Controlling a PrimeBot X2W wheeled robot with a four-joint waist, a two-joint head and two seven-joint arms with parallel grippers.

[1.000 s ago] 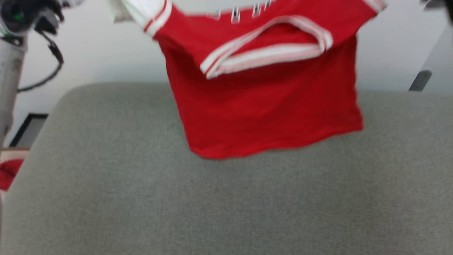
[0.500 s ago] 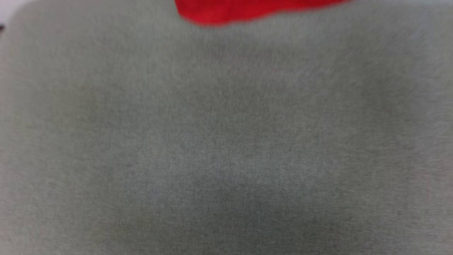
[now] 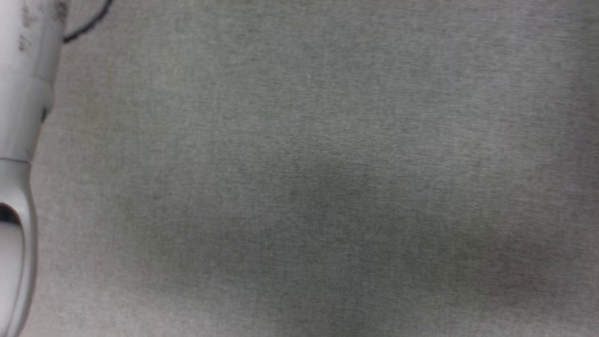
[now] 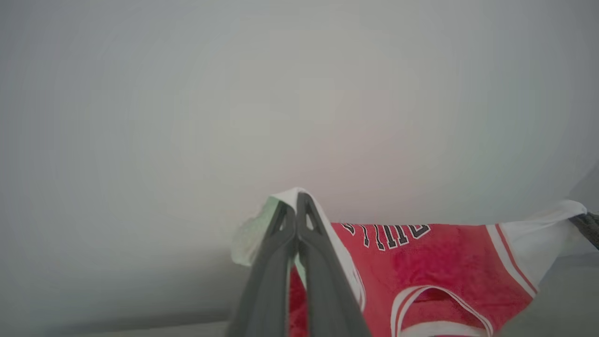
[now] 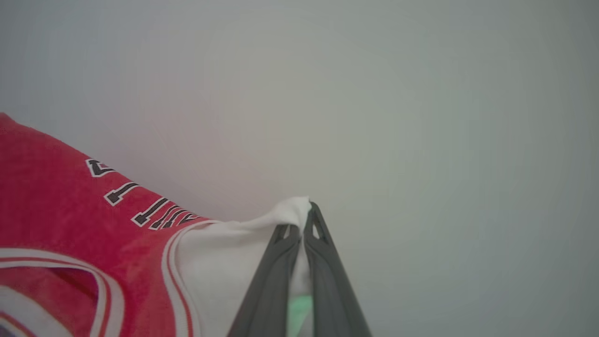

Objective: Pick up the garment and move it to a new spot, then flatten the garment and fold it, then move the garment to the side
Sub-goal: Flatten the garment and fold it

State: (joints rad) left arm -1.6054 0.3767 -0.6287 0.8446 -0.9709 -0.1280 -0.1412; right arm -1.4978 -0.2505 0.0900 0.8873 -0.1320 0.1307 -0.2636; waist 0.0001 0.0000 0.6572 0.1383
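Step in hand: I am judging this as the first step. I am carrying the garment in the air toward a new spot, and flattening and folding are not yet begun.
Next move: I am planning to lower both arms together over the grey fabric surface, keeping the jersey stretched so it lays out without creases.
Left forearm: it is showing pale at the left edge of the head view, above the grey fabric.
Left gripper: its fingers are pressing together, pinching the tip of one white sleeve.
Garment position: it is hanging stretched between the two grippers against a pale wall, with the chest lettering and striped collar facing my wrist cameras. I cannot see its hem.
Right gripper: its jaws are squeezing together on the other white sleeve.
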